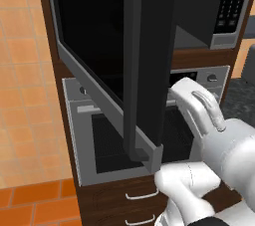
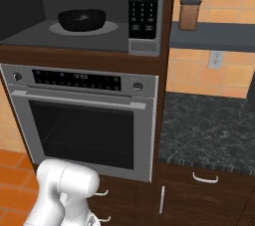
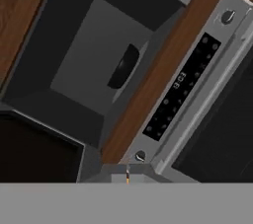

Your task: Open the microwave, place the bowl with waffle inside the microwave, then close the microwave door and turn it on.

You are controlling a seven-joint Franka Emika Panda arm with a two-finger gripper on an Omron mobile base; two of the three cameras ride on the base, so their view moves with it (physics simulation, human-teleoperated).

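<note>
In the orange-tiled kitchen, you see the microwave [image 2: 144,16] above the silver oven [image 2: 82,120], its microwave door [image 1: 119,60] swung wide open. The black bowl [image 2: 81,19] sits on the turntable inside the cavity. Your pincer is clenched, grasping nothing.

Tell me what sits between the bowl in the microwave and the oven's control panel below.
In the right base view, the grey microwave floor, then a brown wood strip, separate the bowl from the oven's control panel.
</note>
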